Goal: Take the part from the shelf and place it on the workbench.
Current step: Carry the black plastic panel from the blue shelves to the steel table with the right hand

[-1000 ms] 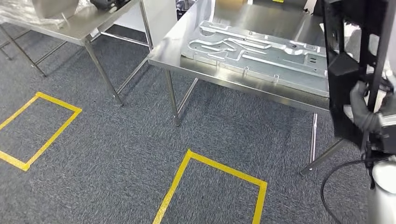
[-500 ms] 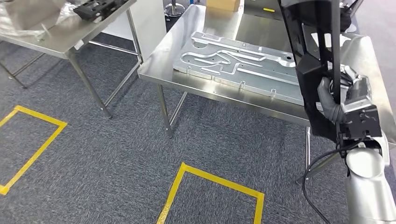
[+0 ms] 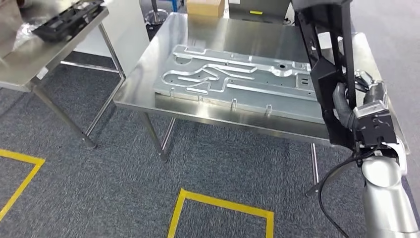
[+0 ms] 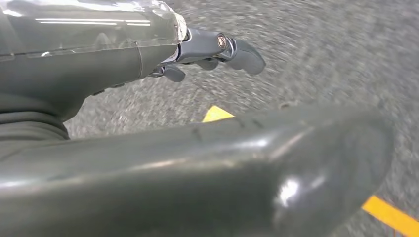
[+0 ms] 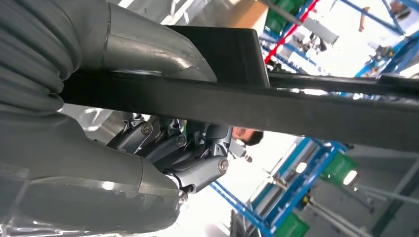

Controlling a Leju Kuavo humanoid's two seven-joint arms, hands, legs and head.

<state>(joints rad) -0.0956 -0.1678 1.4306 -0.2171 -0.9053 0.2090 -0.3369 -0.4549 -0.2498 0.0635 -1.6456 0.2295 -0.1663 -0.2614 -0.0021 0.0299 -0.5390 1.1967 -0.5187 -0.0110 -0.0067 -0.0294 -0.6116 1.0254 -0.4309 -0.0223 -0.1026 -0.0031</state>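
Head view: your right hand [image 3: 357, 106] grips the tall black plastic frame part [image 3: 327, 64]; lower it flat onto the steel workbench [image 3: 247, 37].

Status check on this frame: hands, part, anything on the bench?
Right robot hand grips the black part, held upright over the workbench edge. Left robot hand holds nothing, fingers open, above the floor. Metal plate covers much of the bench.

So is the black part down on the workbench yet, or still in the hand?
In the hand: right hand grips the black part, upright above the workbench.
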